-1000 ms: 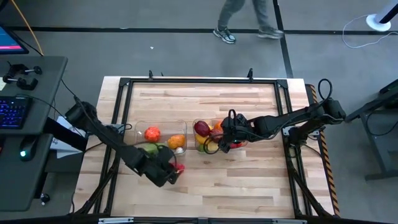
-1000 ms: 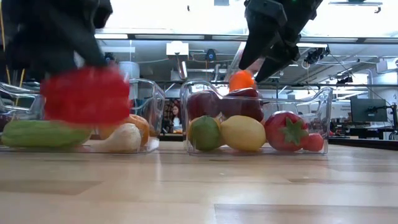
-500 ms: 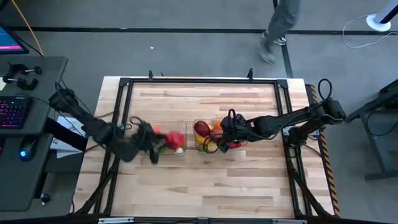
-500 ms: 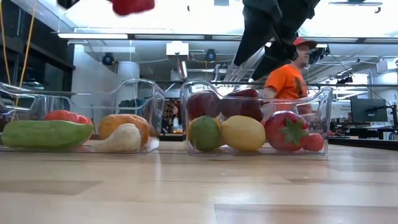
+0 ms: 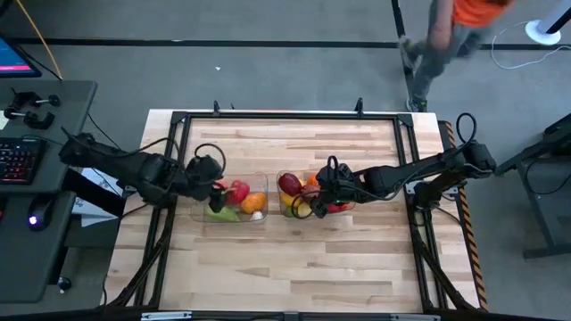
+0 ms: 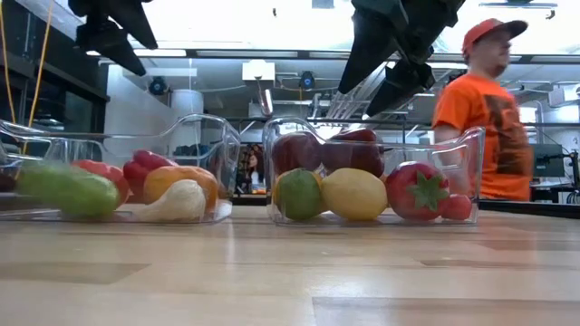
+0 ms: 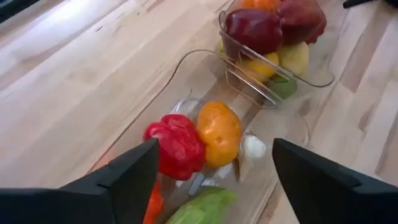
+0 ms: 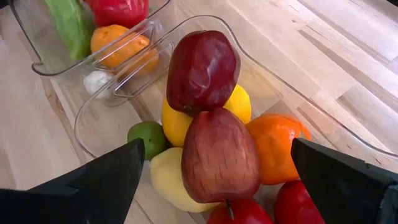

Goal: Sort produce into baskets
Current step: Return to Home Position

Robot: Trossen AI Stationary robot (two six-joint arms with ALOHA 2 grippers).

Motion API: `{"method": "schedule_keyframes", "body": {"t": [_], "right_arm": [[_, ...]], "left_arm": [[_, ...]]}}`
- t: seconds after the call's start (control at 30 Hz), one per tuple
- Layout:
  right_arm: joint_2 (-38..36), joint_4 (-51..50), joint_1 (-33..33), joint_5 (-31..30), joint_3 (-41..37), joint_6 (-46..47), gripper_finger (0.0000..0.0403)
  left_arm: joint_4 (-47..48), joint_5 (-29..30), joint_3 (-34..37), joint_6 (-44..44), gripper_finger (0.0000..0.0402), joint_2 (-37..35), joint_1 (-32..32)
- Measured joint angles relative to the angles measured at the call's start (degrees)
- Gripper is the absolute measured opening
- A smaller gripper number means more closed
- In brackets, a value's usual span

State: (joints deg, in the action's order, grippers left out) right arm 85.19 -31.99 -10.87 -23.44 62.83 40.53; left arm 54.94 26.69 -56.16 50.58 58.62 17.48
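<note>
Two clear baskets stand side by side mid-table. The left basket (image 5: pixel 260 177) holds a red pepper (image 7: pixel 180 146), an orange piece (image 7: pixel 219 130), a white garlic (image 7: pixel 252 148) and a green cucumber (image 6: pixel 68 188). The right basket (image 6: pixel 467 154) holds two maroon pieces (image 8: pixel 202 68), yellow pieces, a lime (image 6: pixel 299 193), an orange and red pieces. My left gripper (image 5: pixel 217 185) hangs open and empty above the left basket's left part. My right gripper (image 5: pixel 319 192) hangs open and empty above the right basket.
Bare wooden table lies in front of and behind the baskets. A black frame (image 5: pixel 285 114) runs round the table's edges. A person in an orange shirt (image 6: pixel 480 118) walks past beyond the table's far right.
My left gripper has carried the red pepper up from the near side of the left basket toward the table's far-left, and has let it go. The pepper now lies in the left basket, and the cucumber there has shifted. The person has walked to the right.
</note>
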Motion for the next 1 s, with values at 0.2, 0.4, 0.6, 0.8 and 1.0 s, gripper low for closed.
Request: {"method": "schedule_keyframes", "body": {"t": [0.2,0.4,0.6,0.8,1.0], "right_arm": [[-0.18,0.09,0.00,0.70,0.00,-0.10,0.0397],[-7.28,0.38,-0.08,8.20,0.02,-3.24,0.0397],[-19.18,0.29,-1.84,5.60,0.11,0.37,0.0397],[-25.49,0.22,-5.12,5.53,0.11,3.98,0.0397],[-24.84,-3.34,-8.39,5.73,0.11,4.55,0.0397]], "left_arm": [[-4.69,-4.53,0.00,-4.86,0.0312,-0.50,-2.71],[-15.62,-6.46,0.00,-6.46,0.0305,-2.15,1.74],[-24.13,6.29,-0.02,-17.81,0.0255,-2.10,6.24],[-39.40,2.96,2.55,-30.62,0.0112,-2.27,1.40],[-64.80,-12.07,13.04,-32.77,0.0016,-2.64,-5.35]]}}
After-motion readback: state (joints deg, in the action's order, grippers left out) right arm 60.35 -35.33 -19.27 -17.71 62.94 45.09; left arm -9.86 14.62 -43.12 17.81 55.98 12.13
